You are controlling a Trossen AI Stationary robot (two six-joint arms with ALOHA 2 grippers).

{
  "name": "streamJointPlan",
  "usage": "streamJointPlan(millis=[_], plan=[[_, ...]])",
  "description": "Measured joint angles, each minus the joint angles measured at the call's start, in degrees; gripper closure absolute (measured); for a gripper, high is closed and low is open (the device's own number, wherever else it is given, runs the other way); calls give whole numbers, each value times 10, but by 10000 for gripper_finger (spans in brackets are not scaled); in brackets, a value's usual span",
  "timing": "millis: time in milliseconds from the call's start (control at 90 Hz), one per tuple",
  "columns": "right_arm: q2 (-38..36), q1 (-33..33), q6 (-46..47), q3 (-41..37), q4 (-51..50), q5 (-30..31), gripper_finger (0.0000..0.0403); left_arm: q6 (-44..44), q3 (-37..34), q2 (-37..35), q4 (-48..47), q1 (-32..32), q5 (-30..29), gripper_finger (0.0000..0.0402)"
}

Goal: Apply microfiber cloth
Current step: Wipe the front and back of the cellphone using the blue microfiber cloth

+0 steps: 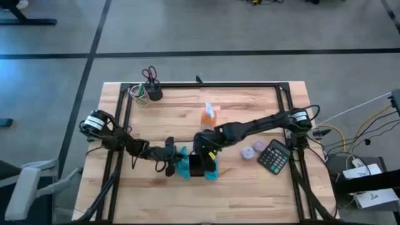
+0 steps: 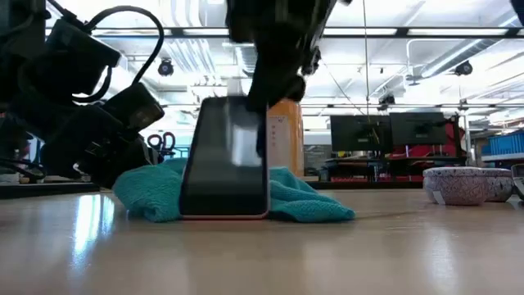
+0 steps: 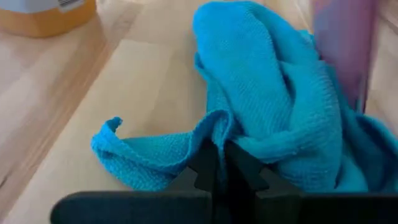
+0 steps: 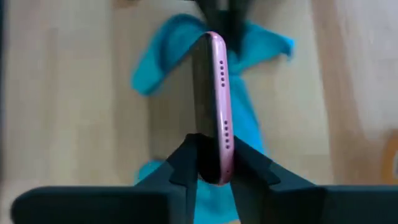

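Right between the two grippers on the wooden table (image 1: 250,194), the turquoise microfiber cloth (image 2: 307,199) lies bunched, one fold of it pinched in the closed fingers of the left gripper (image 3: 217,163) and the rest spread under and behind the phone (image 2: 225,157). The right gripper (image 4: 211,163) comes down from above and clamps that phone, black-faced with a pink rim, standing it on its edge against the cloth. An orange spray bottle (image 2: 286,143) just beyond carries a white label too small to read.

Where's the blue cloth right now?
The microfiber cloth lies near the table's front middle, bunched under the upright phone, pinched by the left gripper.
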Motion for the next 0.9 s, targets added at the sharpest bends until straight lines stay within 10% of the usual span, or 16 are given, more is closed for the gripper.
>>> streamJointPlan(millis=[656,900], plan=[[-10,46,67,-34,-120,102,235,-7,1,-1,-12,-3,-1,402],[6,122,117,-131,57,107,254,-12,1,-1,-14,-5,-1,402]])
